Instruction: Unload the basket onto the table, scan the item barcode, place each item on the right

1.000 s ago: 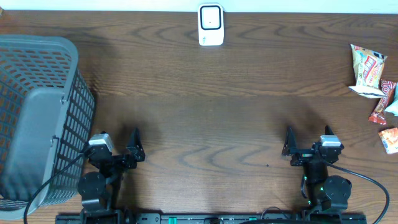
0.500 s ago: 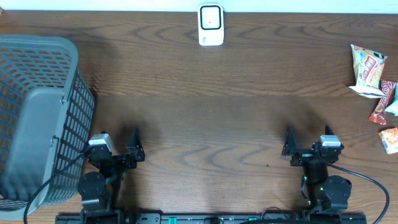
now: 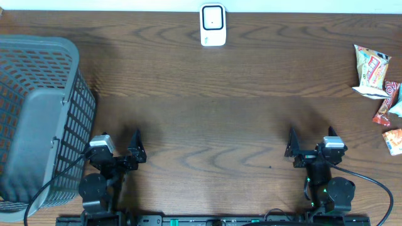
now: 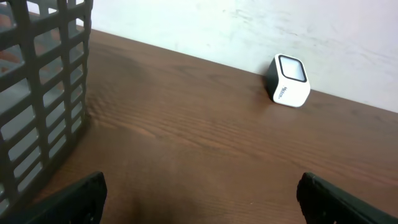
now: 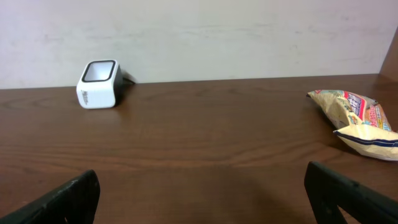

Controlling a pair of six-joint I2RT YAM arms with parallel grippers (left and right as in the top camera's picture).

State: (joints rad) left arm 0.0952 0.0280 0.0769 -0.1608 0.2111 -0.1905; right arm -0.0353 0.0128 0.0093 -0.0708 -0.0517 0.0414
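The white barcode scanner [image 3: 213,25] stands at the table's far edge in the middle, also showing in the left wrist view [image 4: 290,89] and the right wrist view [image 5: 98,84]. Several snack packets lie at the right edge as the items; the largest is a yellow packet [image 3: 370,72], seen too from the right wrist [image 5: 354,115]. My left gripper [image 3: 119,149] sits near the front edge, open and empty [image 4: 200,196]. My right gripper [image 3: 311,149] is likewise open and empty [image 5: 205,196], well short of the packets.
A grey slatted basket [image 3: 38,119] fills the left side, close beside my left gripper, its wall showing in the left wrist view [image 4: 43,93]. A red packet [image 3: 384,103] and an orange one [image 3: 394,140] lie below the yellow one. A pale wall backs the table.
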